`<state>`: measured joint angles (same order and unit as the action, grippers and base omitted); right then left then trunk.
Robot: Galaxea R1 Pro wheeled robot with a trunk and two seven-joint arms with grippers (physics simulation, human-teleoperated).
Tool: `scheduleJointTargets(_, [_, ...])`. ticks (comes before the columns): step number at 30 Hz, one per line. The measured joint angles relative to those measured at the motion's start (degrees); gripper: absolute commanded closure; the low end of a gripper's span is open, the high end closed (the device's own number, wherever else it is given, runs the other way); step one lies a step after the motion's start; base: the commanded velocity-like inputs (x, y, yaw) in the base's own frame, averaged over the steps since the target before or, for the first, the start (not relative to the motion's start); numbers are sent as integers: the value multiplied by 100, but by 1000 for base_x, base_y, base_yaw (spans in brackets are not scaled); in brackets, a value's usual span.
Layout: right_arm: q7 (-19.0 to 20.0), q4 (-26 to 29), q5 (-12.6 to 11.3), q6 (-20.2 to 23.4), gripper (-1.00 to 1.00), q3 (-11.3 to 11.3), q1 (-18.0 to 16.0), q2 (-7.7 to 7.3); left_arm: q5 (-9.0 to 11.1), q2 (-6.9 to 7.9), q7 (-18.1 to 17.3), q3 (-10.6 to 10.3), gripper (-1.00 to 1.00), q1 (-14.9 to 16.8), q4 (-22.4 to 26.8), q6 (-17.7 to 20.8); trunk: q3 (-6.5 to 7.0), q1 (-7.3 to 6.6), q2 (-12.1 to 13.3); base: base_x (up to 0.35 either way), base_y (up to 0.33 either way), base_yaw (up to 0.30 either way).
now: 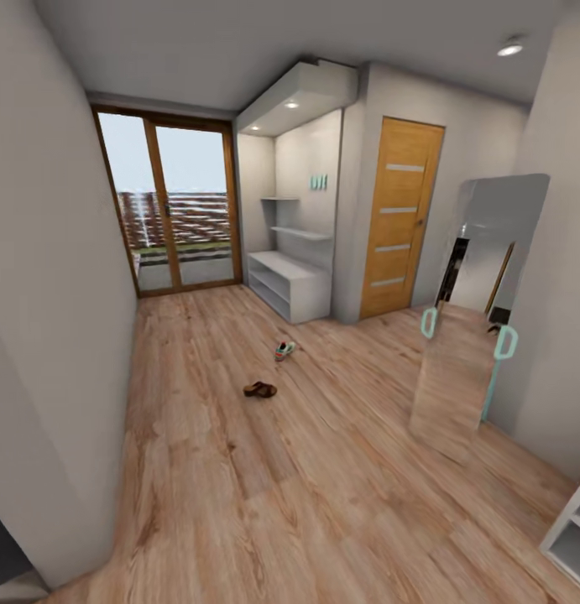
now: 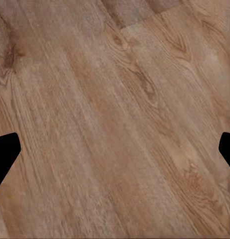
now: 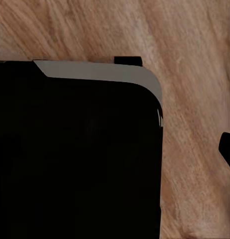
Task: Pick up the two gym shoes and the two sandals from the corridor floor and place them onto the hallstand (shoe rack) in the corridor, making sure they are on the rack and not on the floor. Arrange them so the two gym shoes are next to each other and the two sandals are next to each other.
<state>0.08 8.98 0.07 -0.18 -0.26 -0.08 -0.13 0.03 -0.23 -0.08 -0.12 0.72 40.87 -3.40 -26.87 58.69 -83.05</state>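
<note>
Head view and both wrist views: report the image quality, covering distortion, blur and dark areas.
Head view: wide-angle, walls bow outward; the gym shoes and sandals are small and soft; recessed lights brighten the hallstand alcove. Left wrist view: soft, evenly lit corridor floor, black fingertips at the edges. Right wrist view: a black, detail-free mass covers much of the frame.

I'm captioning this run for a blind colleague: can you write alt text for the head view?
A corridor with gym shoes and dark sandals lying on the wood-plank corridor floor, the sandals nearer the camera. Beyond them a low light-grey hallstand stands in an alcove between a glass balcony door and a wooden door. A mirror leans on the right wall.
</note>
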Motion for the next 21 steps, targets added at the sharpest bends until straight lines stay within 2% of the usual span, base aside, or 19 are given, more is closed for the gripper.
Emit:
scheduleJointTargets(5, [0, 105, 15, 1, -100, 1, 0, -2, 19, 4, 0, 13, -100, 3, -19, -248, 0, 0, 0, 347, -32, 0])
scheduleJointTargets(6, [-3, 217, 30, 2, -100, 2, -1, -4, 27, 5, 0, 15, -100, 4, -81, -391, 0, 0, 0, 348, -4, 0])
scheduleJointTargets(13, [0, 267, 39, 2, -100, 9, 0, -8, 13, 12, 0, 19, -100, 4, -76, -422, 0, 0, 0, 348, -1, 0])
scheduleJointTargets(17, [-2, 948, 41, 2, -100, 13, -1, -5, -15, 10, 0, 15, -100, 109, 77, -408, 1, 0, 0, 348, 0, 0])
scheduleJointTargets(21, [2, 1707, 42, 7, -100, 17, -2, -4, -23, 9, 7, 12, -100, 412, 392, -260, 1, 0, 0, 348, 0, 0])
